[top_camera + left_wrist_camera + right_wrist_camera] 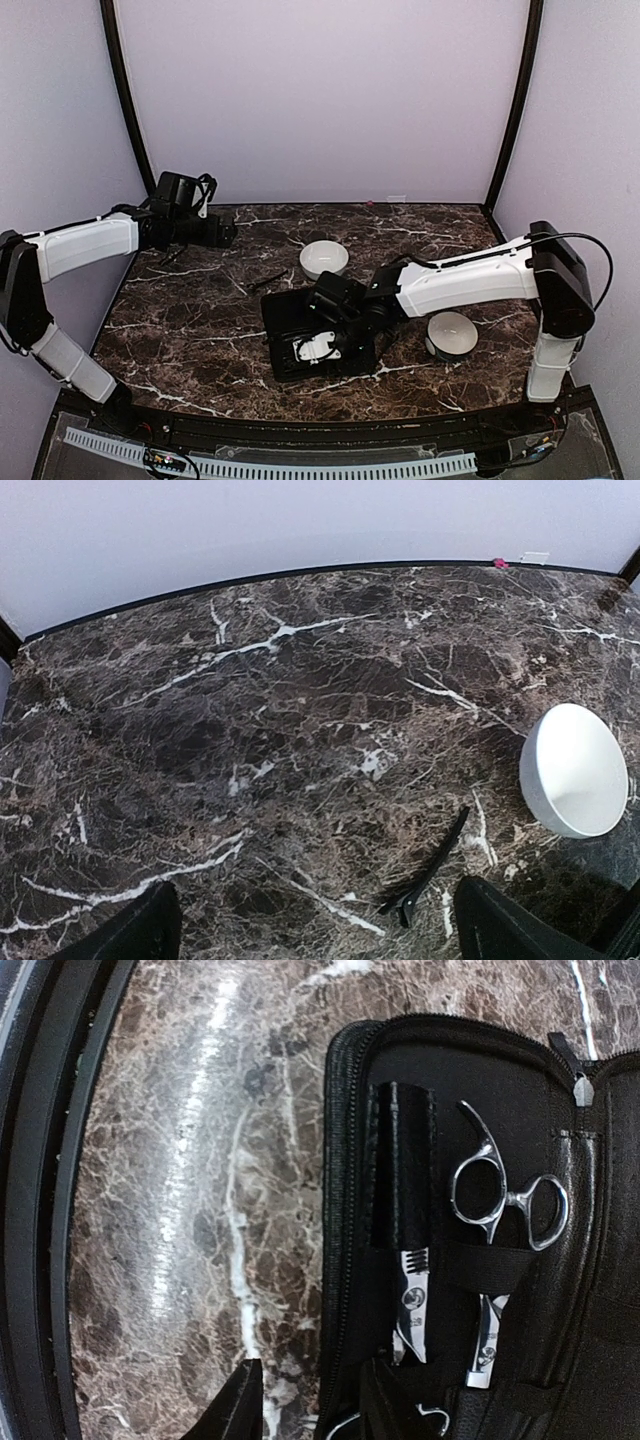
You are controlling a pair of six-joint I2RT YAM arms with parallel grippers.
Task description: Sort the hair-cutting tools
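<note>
At six o'clock on the marble worktop (190,330), the right gripper (318,348) hangs over an open black zip case (345,1140). Its jaws look parted with nothing between them, though one finger is hard to pick out against the black lining. The case holds silver scissors (497,1215) with ring handles, pinned under an elastic strap (490,1265). At their nine o'clock a second silver-bladed tool (403,1160) sits in a black sleeve. The rings of a third pair (436,1419) peek in at the bottom edge.

The left gripper (320,930) hovers at the worktop's ten o'clock corner, jaws spread wide and released. Below it a slim black hair clip (428,870) lies flat on the marble. The clip is at eight o'clock from a white bowl (560,750) that shows nothing inside. A second white bowl (452,320) at four o'clock also appears unfilled.

We judge the scissors to be stiff, light and slick polished steel. The surest hold is probably across the shank just below the rings, drawing them out handle-first so the strap lets go without dragging the soft case along. The clip looks lighter still, thin and low against the stone. We would pinch it across its narrow width near the middle, since it could skate or tip away under a glancing touch.
</note>
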